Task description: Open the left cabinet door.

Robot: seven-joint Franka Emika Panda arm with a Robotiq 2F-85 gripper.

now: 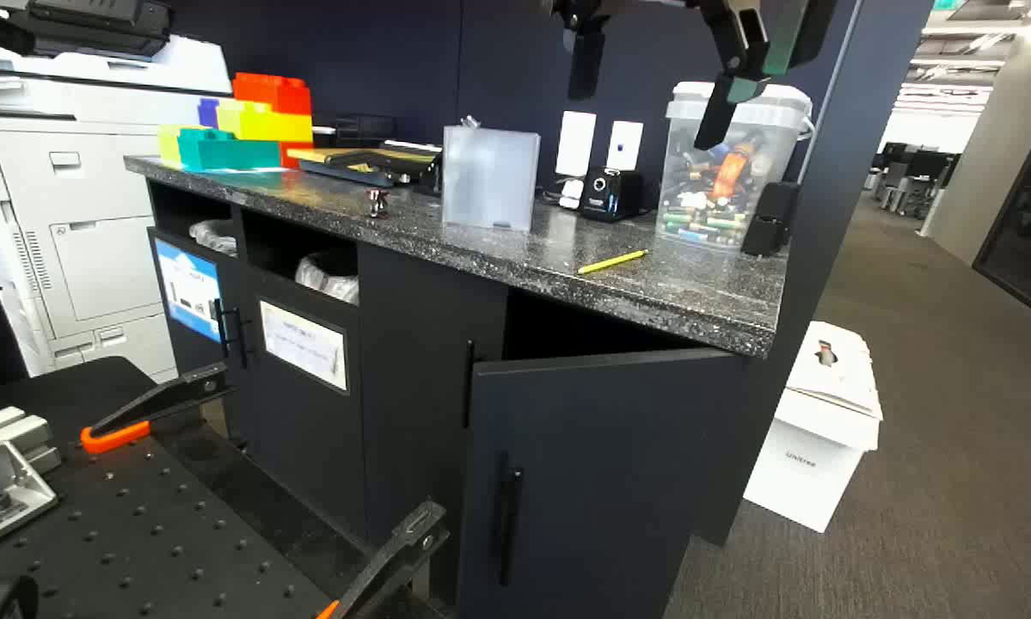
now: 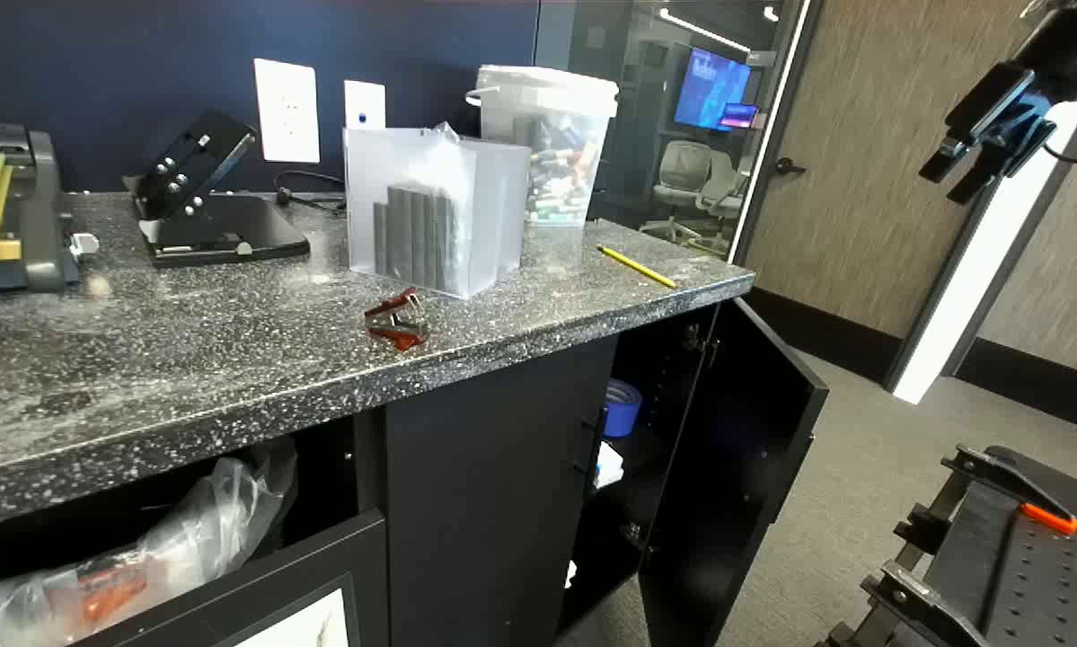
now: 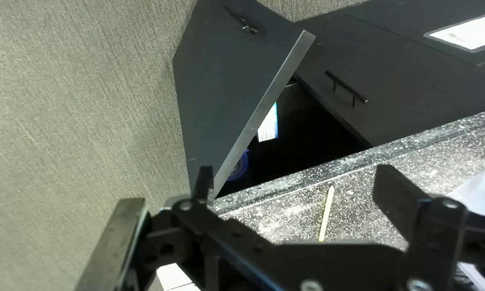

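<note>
Hanging higher than a speckled dark stone-like surface [image 2: 233,359], the end effector [image 1: 647,116] I ran from a distance held nothing, its two black fingers [image 1: 715,116] spread well apart. My target, the left cabinet door [image 1: 420,395], a tall, flat, matte black panel, stood closed below the surface's front edge in both exterior views. Beside it, a matching matte black door [image 2: 736,467] hinged at right stood swung out. A slim, straight black bar handle [image 3: 347,87] ran upright near the left door's free right edge, bordering the dark interior [image 3: 307,131]. It lay below and ahead of the end effector; in the wrist view it sat right of the midpoint between the fingertips, its long axis slanting across that view. I judged that slant decisive: the fingers parted more along the bar than across it, so a drop and a turn seemed due before they could straddle it. The jutting twin looked the likeliest thing to be bumped on the way. By my reading, the step in hand was the approach, with the left door's opening not begun.
</note>
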